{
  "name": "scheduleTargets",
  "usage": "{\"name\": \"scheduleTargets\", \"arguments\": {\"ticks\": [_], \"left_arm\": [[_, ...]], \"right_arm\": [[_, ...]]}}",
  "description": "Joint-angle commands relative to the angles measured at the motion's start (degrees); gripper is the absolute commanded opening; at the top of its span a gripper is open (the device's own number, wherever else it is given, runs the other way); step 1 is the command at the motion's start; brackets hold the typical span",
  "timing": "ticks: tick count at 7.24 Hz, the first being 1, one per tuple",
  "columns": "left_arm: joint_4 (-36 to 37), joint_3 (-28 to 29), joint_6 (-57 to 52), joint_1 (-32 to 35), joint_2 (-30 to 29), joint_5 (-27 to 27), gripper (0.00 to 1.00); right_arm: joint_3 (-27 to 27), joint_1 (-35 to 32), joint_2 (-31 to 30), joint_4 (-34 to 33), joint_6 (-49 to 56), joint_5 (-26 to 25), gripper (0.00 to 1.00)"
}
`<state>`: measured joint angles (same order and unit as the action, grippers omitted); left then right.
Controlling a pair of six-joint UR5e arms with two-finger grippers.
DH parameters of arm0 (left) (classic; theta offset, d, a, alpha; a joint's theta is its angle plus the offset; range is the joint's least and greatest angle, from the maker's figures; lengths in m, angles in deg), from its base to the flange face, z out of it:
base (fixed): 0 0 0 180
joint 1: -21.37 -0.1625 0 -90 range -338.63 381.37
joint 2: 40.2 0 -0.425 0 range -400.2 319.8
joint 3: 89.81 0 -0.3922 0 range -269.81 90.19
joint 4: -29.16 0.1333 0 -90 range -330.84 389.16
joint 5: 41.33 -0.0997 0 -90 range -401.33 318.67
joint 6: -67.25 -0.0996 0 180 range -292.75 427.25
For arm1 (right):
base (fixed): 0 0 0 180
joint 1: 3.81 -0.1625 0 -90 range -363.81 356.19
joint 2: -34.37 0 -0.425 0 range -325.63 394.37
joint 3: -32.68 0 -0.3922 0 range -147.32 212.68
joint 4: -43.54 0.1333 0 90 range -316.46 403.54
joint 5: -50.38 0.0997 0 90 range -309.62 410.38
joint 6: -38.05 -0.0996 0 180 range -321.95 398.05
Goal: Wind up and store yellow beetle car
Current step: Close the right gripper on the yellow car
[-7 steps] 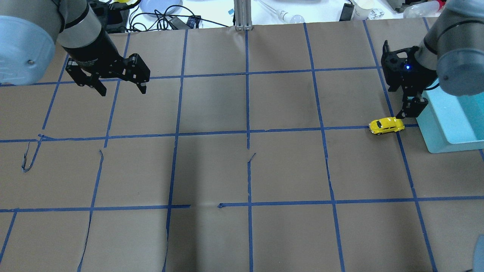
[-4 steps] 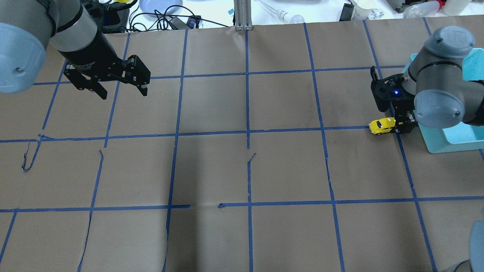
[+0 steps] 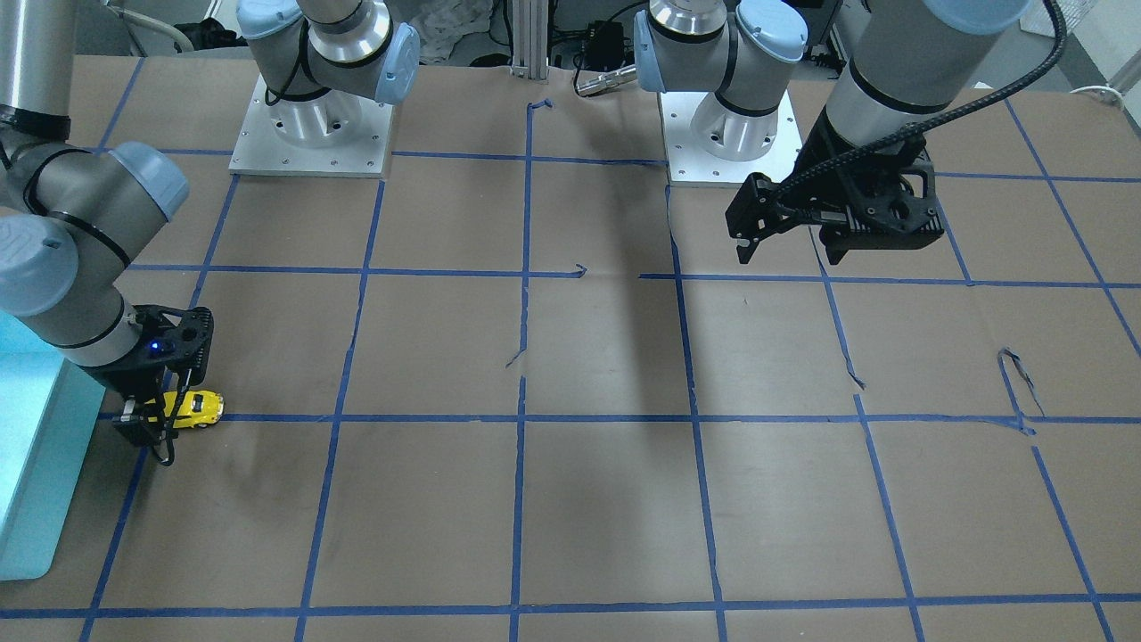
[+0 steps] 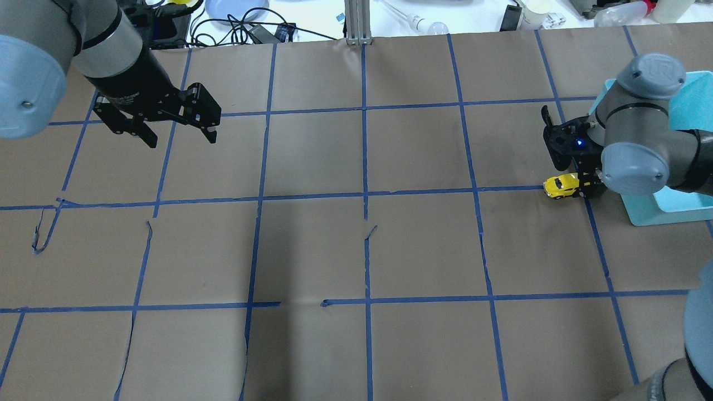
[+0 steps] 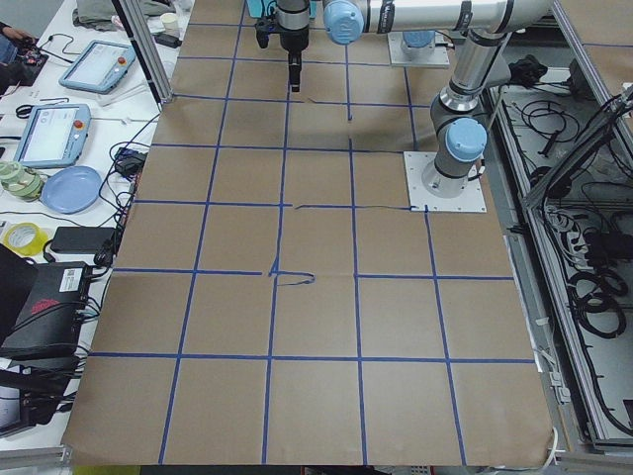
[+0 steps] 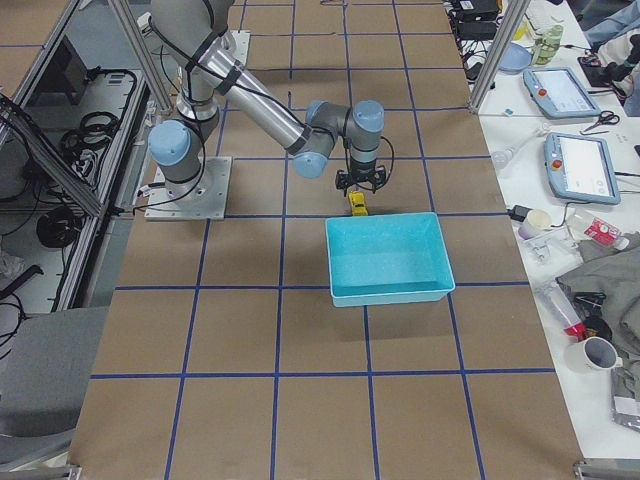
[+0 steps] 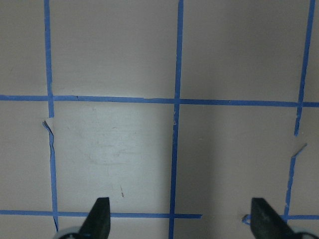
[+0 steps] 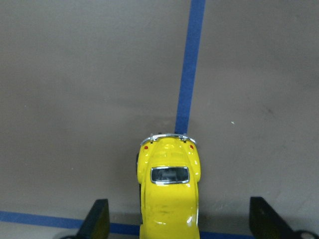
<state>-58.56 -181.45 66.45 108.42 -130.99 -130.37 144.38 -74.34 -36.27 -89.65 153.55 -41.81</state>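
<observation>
- Eyes on the yellow beetle car (image 4: pixel 560 185): sits on its wheels on the bench (image 4: pixel 312 250), lengthwise along a blue tape line (image 4: pixel 423 192), near the teal bin (image 4: pixel 646 214) at the robot's right end.
- Right end effector (image 8: pixel 182 221) low over it, fingers (image 8: pixel 98 219) spread wide, one on each flank of the car, clear of the paint on both sides.
- From the right wrist camera: yellow roof, small dark window, chrome bumper and two red lamps at the far end, near end cut off at the bottom of the shot.
- From overhead: only part of the yellow body on show, the rest tucked under the black end effector.
- Far across the bench, well apart from the car: left end effector (image 4: pixel 181 138), fingers spread wide as well.
- Hangs above brown paper, over a crossing of tape lines.
</observation>
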Motion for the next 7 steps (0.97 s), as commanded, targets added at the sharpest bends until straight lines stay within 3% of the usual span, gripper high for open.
{"name": "scheduleTargets", "arguments": {"ticks": [1,2,3,4,5,6,7], "left_arm": [[-0.1,0.0,-0.1,0.0,0.0,-0.1,1.00],[-0.1,0.0,-0.3,-0.3,0.0,-0.1,1.00],[-0.1,0.0,-0.3,-0.3,0.0,-0.1,1.00],[-0.1,0.0,-0.3,-0.3,0.0,-0.1,1.00],[-0.1,-0.1,-0.3,-0.4,0.0,-0.1,1.00],[-0.2,-0.3,-0.3,-0.4,0.0,-0.2,1.00],[-0.2,-0.5,-0.3,-0.3,0.1,-0.3,1.00]], "right_arm": [[0.4,1.5,0.8,0.5,-0.1,0.4,1.00],[0.7,1.5,1.2,0.3,-0.2,0.5,0.99],[0.8,1.5,1.5,0.2,-0.2,0.5,0.72],[0.8,1.5,1.5,0.2,-0.2,0.4,0.55],[0.8,1.5,1.6,0.2,-0.2,0.4,0.51],[0.5,1.6,1.1,0.5,-0.2,-0.2,0.41],[0.0,1.5,0.2,1.3,-0.5,-0.5,0.23]]}}
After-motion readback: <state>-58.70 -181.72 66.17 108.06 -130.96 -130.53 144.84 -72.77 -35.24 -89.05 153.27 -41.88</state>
